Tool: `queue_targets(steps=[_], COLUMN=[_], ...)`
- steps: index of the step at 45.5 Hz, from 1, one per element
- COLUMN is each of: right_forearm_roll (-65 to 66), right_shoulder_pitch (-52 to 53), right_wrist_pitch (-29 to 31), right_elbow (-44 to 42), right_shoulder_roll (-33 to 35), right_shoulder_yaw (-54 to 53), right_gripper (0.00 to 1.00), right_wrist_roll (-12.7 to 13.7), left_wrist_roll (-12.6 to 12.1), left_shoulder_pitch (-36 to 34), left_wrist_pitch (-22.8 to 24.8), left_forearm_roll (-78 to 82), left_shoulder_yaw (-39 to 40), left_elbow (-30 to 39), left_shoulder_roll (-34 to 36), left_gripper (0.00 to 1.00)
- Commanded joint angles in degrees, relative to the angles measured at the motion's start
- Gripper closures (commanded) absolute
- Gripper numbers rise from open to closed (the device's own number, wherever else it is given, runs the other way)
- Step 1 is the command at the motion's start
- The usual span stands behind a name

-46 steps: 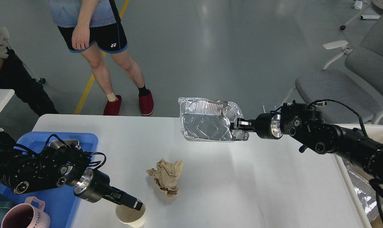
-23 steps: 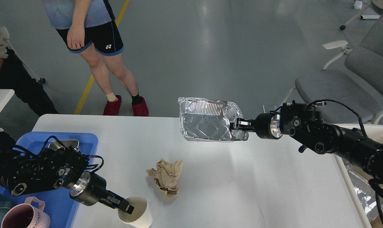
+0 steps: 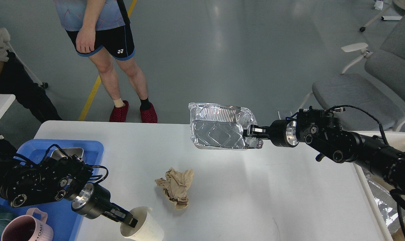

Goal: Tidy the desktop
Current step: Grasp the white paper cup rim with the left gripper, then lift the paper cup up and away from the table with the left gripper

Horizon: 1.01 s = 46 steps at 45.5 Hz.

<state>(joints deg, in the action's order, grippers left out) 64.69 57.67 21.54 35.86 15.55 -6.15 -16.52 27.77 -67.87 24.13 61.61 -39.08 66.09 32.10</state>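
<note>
Two jaws pinch: left (image 3: 130, 219) a paper cup (image 3: 142, 226), right (image 3: 250, 131) a foil tray (image 3: 219, 130), above the desktop (image 3: 256, 187).

One view looked forward and down from the robot's head. It took in the desk (image 3: 222, 187) closely, floor beyond.

L arm enters from 9 o'clock, low, forearm pointing toward 4 o'clock; left gripper (image 3: 130, 219) clamped on rim of tilted paper cup (image 3: 143, 226). R arm enters from 3 o'clock, stretched toward 9 o'clock; right gripper (image 3: 250, 131) pinching edge of foil tray (image 3: 219, 130), held raised.
</note>
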Motion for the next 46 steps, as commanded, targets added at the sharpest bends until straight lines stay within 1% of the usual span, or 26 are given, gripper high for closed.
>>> queue_targets(steps=[1,13,17,23,31,36,40,46], right_forearm_roll=[0.0,0.0,0.0,0.0,0.0,0.0,0.0,0.0], right_shoulder_pitch=[0.0,-0.4,-0.5,-0.7,-0.7,-0.6,-0.6,-0.6], right_wrist_pitch=[0.0,0.0,-0.1,-0.1,-0.1,-0.1,-0.1,-0.1], right_elbow=[0.0,-0.1,-0.2,-0.4,-0.4,-1.1,-2.2,-2.3], right_shoulder_roll=[-0.1,-0.2,-0.2,-0.2,-0.2,-0.6,-1.7,-1.8], right_shoulder_yaw=[0.0,0.0,0.0,0.0,0.0,0.0,0.1,0.2], right_gripper=[1.00,1.00,1.00,1.00,1.00,1.00,1.00,1.00], right_wrist_roll=[0.0,0.0,-0.1,-0.2,-0.2,-0.2,-0.4,-0.4], left_wrist_roll=[0.1,0.3,1.0,3.2,3.5,3.1,3.1,3.0], left_shoulder_pitch=[-0.4,-2.6,-5.0,-9.7,-17.7,-19.2,-19.4,-22.6], left_wrist_pitch=[-0.1,-0.2,-0.1,0.9,3.9,4.3,3.9,4.3], left_forearm_roll=[-0.1,-0.3,-0.6,-0.5,-0.4,-0.2,0.1,0.1], left_shoulder_yaw=[0.1,0.8,1.5,2.1,2.2,2.0,2.2,2.2], left_elbow=[0.0,-1.4,-1.3,-0.4,4.0,8.4,9.1,10.5], left_shoulder_roll=[0.2,2.0,5.2,11.2,21.7,28.5,30.5,31.5], left_gripper=[0.99,0.99,0.99,0.99,0.99,0.99,0.99,0.99])
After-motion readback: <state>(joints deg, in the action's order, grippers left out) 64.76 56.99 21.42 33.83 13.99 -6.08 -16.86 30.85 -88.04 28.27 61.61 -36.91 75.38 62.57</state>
